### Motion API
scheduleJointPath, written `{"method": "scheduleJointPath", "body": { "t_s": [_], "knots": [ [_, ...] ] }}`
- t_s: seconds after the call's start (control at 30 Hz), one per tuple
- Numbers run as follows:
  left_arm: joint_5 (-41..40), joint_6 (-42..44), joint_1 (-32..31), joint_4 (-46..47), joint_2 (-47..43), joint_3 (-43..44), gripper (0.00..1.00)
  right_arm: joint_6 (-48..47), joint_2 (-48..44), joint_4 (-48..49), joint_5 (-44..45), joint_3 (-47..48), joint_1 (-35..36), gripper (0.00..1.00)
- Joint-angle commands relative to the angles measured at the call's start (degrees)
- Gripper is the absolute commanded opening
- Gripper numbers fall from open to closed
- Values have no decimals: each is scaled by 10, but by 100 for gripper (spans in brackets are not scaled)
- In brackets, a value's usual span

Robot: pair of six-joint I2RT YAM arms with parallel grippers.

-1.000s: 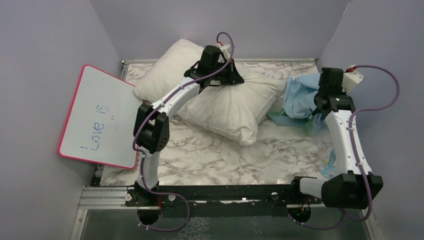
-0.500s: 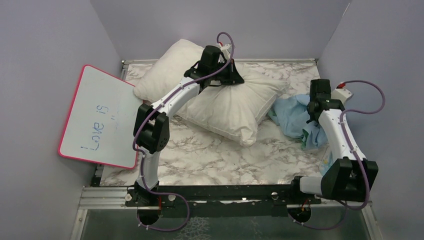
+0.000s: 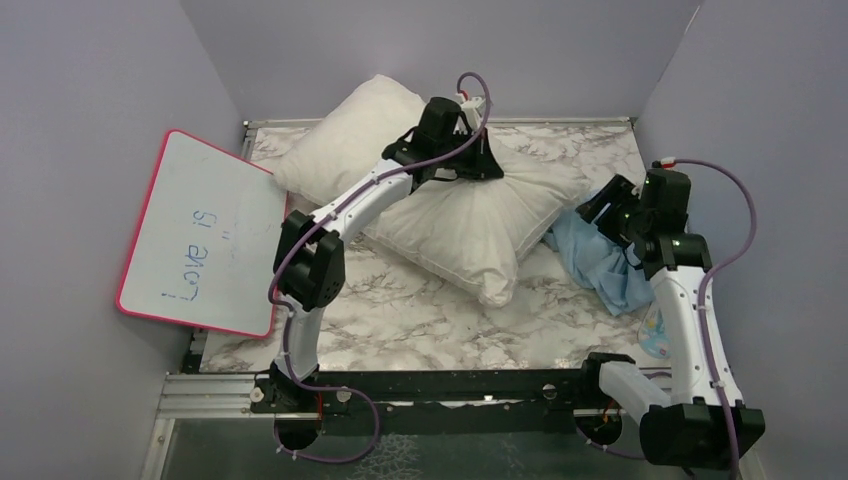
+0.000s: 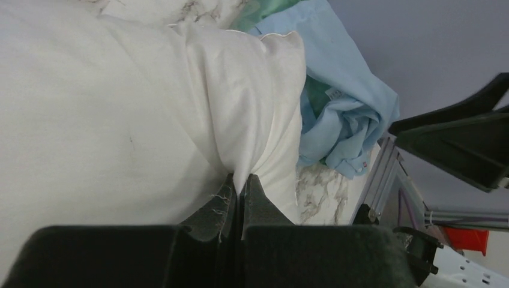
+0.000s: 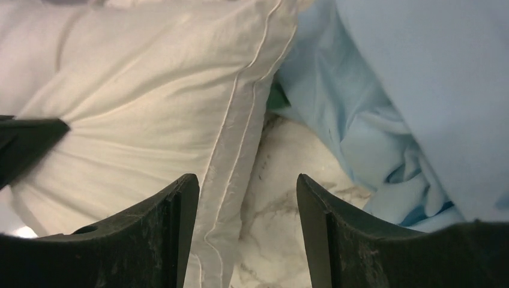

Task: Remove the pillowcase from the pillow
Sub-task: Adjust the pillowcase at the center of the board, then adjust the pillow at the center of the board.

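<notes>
As the overhead view shows, the pillow [image 3: 455, 215] lies slantwise across the far half of the marble-patterned table [image 3: 400, 310], its cream-white cloth bare. The pillowcase [image 3: 608, 268] is off it. It sits as a crumpled heap on the table at the right, light blue face outward, with a small patch of green showing where it meets the pillow's right-hand corner. Heap and corner touch or very nearly touch. The left wrist view shows the blue cloth lying just behind the pillow's seamed edge.

Left gripper [image 4: 241, 192]: jaws clenched together on a raised fold of the pillow's cloth near its far right end. Creases radiate from the pinch. The left arm reaches over the pillow from the near left.

Right gripper [image 5: 246, 201]: jaws spread apart, nothing between them. It hangs above the spot where the pillow's stitched edge meets bare table, with the pillowcase just to its right. Neither of its fingers [image 5: 156, 240] touches cloth, as far as the right wrist view shows. In the overhead view this gripper is at the heap's far edge, beside the pillow's corner.

A pink-framed whiteboard [image 3: 205, 235] with handwriting leans at the table's left edge, its upper corner near the pillow's left end. Lilac walls [image 3: 450, 50] enclose the table on three sides.
</notes>
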Motion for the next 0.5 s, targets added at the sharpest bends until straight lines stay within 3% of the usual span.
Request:
{"method": "scheduleJointPath", "body": {
  "t_s": [0.0,0.13,0.3,0.37,0.47],
  "knots": [
    [73,26,-66,-26,-1,21,0,3,10,-7,-89,-40,-2,66],
    [46,56,-68,-46,-29,11,44,-2,-3,-19,-85,-49,-2,70],
    [-58,129,-64,-109,-106,4,80,7,-26,8,-176,-91,-2,75],
    [-135,146,-49,-117,-150,-26,89,12,-33,23,-224,-109,-2,75],
    [-201,123,11,-122,-210,-87,93,9,-37,42,-269,-129,-1,75]
  ]
}}
